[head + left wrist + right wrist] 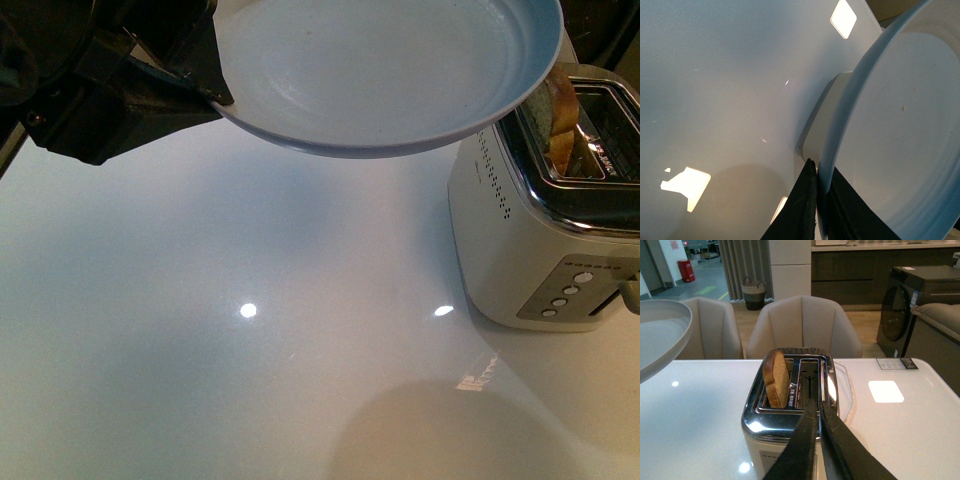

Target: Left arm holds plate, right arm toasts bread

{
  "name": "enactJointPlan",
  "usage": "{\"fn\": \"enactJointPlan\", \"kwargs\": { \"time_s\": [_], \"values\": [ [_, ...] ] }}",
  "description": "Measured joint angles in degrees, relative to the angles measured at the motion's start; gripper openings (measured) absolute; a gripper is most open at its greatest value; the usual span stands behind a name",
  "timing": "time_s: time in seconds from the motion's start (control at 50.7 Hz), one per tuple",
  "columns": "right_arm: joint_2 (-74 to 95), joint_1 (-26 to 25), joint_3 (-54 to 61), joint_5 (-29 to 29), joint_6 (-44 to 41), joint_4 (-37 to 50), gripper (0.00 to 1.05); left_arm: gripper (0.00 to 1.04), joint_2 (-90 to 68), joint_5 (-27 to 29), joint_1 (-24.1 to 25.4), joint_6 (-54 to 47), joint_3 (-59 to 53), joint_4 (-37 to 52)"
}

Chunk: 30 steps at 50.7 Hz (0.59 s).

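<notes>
Front view: the left gripper [200,85] holds the plate [400,70] raised beside the toaster [510,220], the bread [560,110] standing in its slot. Left wrist view: its fingers [802,210] are clamped across the plate's rim. Right wrist view: the right gripper [817,410], tips together and empty, hangs over the toaster.

The glossy white table [250,380] carries a cream toaster [510,230]. A small printed card [896,363] lies apart from the toaster.

Beige chairs [805,325] stand behind the glossy white table [905,430].
</notes>
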<state>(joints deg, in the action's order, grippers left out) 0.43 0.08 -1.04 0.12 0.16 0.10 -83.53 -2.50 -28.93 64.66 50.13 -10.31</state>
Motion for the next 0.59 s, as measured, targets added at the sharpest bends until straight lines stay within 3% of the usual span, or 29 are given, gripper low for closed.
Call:
{"fn": "enactJointPlan", "kwargs": {
  "time_s": [0.217, 0.316, 0.473, 0.592],
  "values": [
    [-0.07, 0.0, 0.0, -0.02, 0.0, -0.02, 0.54, 0.03, 0.0, -0.11, -0.02, 0.02, 0.0, 0.0],
    [-0.07, 0.0, 0.0, -0.02, 0.0, -0.02, 0.71, 0.03, 0.0, -0.02, -0.02, 0.0, 0.0, 0.0],
    [-0.07, 0.0, 0.0, 0.0, 0.0, -0.02, 0.94, 0.03, 0.02, 5.09, 0.52, -3.58, 1.18, -3.67],
    [-0.09, 0.0, 0.0, 0.0, 0.0, -0.02, 0.96, 0.03, 0.63, 2.82, 2.99, -4.98, 1.27, -4.42]
  ]
}}
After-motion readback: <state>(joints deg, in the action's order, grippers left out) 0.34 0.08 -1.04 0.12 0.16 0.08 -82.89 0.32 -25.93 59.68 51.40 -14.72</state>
